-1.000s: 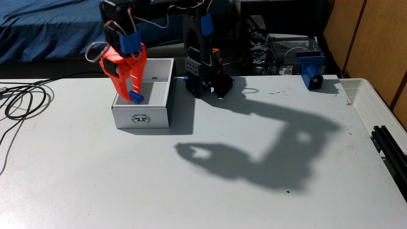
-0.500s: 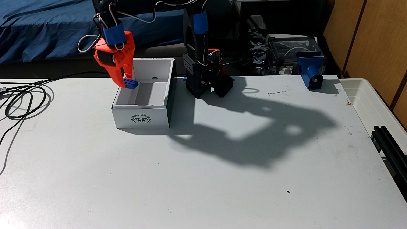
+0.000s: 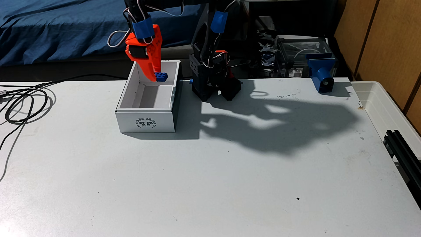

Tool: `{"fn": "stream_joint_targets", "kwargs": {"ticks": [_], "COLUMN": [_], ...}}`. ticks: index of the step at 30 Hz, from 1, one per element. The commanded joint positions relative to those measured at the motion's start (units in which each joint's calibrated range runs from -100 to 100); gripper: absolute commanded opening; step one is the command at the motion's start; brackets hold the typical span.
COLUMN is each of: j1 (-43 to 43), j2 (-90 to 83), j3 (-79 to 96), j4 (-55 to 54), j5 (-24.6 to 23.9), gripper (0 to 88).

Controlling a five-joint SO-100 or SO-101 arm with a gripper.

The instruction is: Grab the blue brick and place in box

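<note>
In the fixed view, nearest the camera stretches the bare pale grey table top [image 3: 159, 182], crossed on its right half by the arm's large dark shadow [image 3: 284, 127]. At the left edge lies a coiled black cable [image 3: 25, 107]. Farther back stands the white rectangular cardboard box [image 3: 145, 122] with low walls, its dark wreath-like emblem on the short side facing the camera. Over the far end of its open interior, the orange plastic two-finger gripper [image 3: 157, 78] points downward, its fingers pinched on the small dark-blue studded toy brick [image 3: 161, 77], which hangs above the box floor, near the far wall. To the right sits the black arm base [image 3: 211, 84], and far right a blue 3D-printed clamp-like part [image 3: 321, 73].
</note>
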Motion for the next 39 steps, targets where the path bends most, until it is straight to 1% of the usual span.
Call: {"fn": "stream_joint_targets", "kwargs": {"ticks": [1, 6, 12, 22, 28, 31, 39], "j1": [2.21, 5.62, 8.08, 8.00, 8.15, 8.15, 9.41], "j2": [-4.30, -5.40, -5.06, -5.57, -5.82, -5.91, -5.91], "j3": [1.86, 2.39, 2.39, 6.12, 7.00, 6.74, 6.38], "j4": [-0.24, -9.02, -16.00, -16.35, -16.09, -16.26, -16.26], "j5": [2.91, 5.23, 5.23, 5.23, 5.07, 5.07, 5.18], "gripper": [0.8, 0.8, 0.8, 2.0, 11.1, 13.8, 13.4]}}
